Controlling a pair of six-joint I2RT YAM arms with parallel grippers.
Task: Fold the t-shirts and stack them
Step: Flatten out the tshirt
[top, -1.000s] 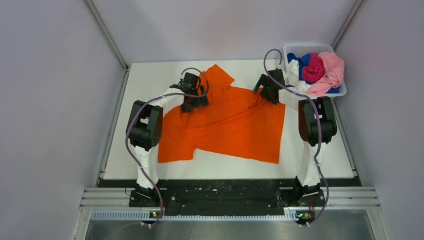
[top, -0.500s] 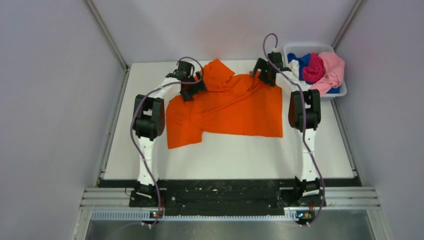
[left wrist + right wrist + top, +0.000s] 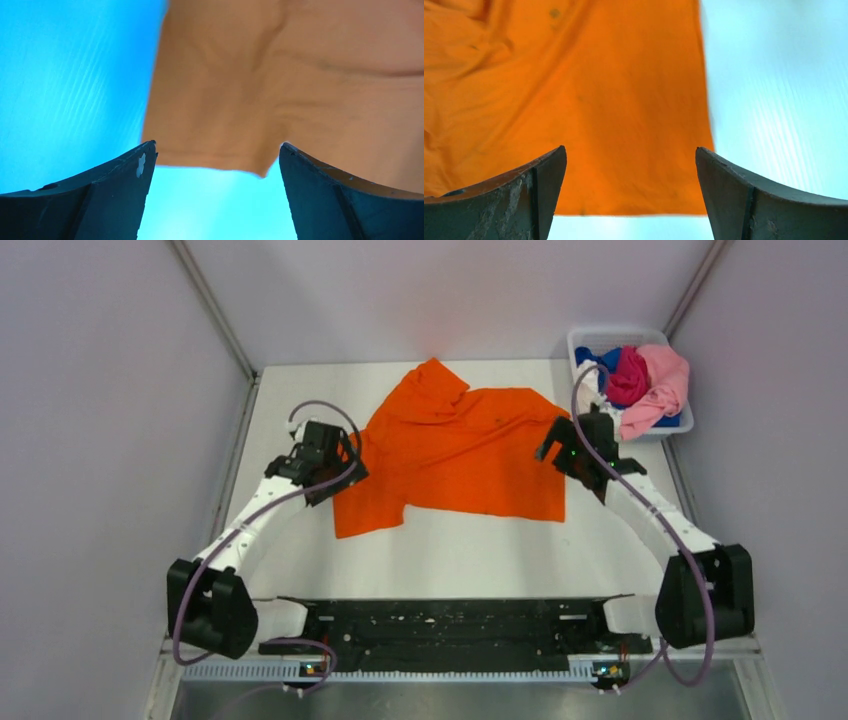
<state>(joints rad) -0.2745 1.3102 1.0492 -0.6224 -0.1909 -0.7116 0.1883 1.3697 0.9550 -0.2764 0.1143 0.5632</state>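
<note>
Open and empty, the left claw (image 3: 332, 462) and right claw (image 3: 562, 445) flanked the orange t-shirt (image 3: 460, 445); pinching its lower corners together (the lower-left jutted down) seemed wise.

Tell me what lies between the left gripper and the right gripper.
The orange t-shirt, spread on the table, fills the stretch between the left gripper and the right gripper; the top view shows it.
</note>
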